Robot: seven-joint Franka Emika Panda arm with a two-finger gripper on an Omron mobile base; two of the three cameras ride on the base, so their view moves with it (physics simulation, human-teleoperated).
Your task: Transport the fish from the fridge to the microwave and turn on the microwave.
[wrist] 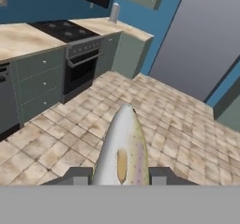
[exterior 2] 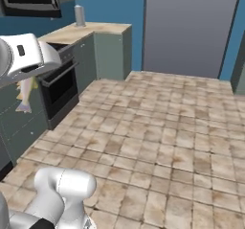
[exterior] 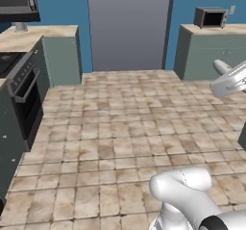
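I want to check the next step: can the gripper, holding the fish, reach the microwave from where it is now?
Probably not. The gripper is shut on the fish, but the microwave hangs above the stove across open tiled floor. Nothing blocks the way.

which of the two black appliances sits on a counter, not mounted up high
The small toaster oven on the right-hand counter beside the fridge. The microwave hangs high above the stove on the left.
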